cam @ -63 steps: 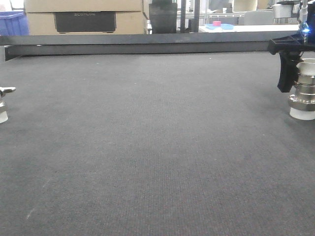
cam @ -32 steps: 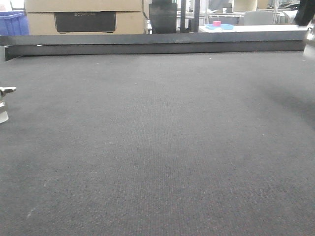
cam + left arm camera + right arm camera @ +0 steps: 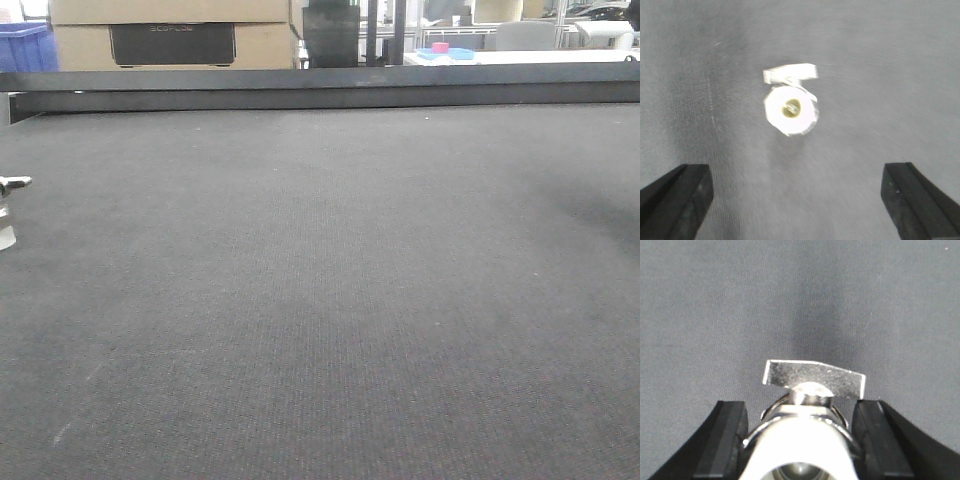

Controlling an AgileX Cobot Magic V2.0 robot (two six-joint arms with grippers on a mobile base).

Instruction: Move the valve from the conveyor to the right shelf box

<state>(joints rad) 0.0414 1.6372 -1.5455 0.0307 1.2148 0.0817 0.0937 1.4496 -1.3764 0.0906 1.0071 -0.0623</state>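
Dark grey woven conveyor belt [image 3: 330, 300] with black edge rail [image 3: 320, 92], cardboard box [image 3: 170, 35] and blue bin [image 3: 25, 45] beyond, right tool [image 3: 800, 417] clamped on the valve [image 3: 812, 377], near cap cut off, left tool [image 3: 800, 200] spread wide, empty, blurred second valve [image 3: 790, 107] ahead of it.

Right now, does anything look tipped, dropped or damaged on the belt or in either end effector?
Nothing stands out. The right end effector holds one valve squarely; a second valve stands upright on the conveyor beneath the open left end effector. No damage visible.
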